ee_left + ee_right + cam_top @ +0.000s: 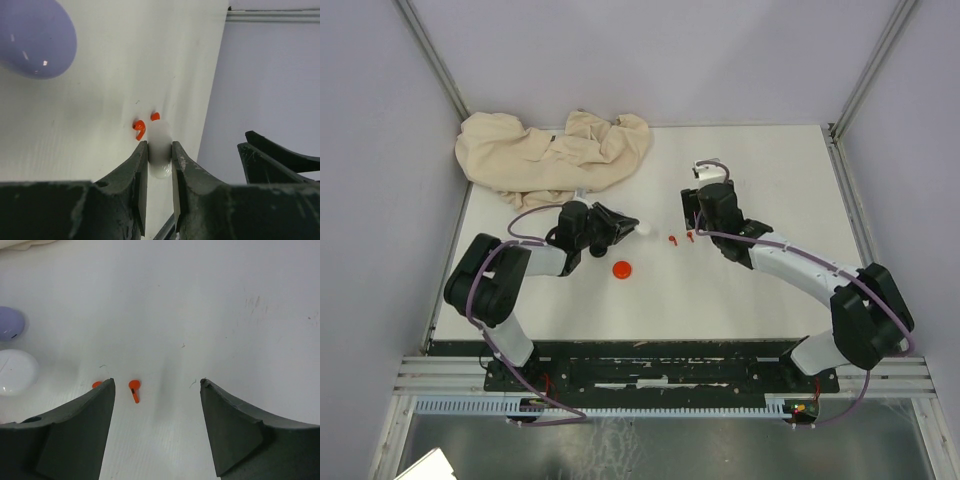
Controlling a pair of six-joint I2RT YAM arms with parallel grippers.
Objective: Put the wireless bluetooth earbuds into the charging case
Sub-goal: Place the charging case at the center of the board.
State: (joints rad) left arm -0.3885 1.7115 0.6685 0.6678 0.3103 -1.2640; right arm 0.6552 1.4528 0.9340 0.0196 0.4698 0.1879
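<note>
My left gripper is shut on a white rounded charging case, held edge-on just above the table; the same case shows as a white spot at the left gripper. Two red earbuds lie on the white table just right of it. Seen from the right wrist, one red earbud lies between the wide-open fingers of my right gripper. The other earbud peeks out from behind the left finger. Nothing is held there.
A red round case lies in front of the left gripper. A purple case and a white case sit left of the earbuds. A beige cloth is heaped at the back left. Grey walls enclose the table.
</note>
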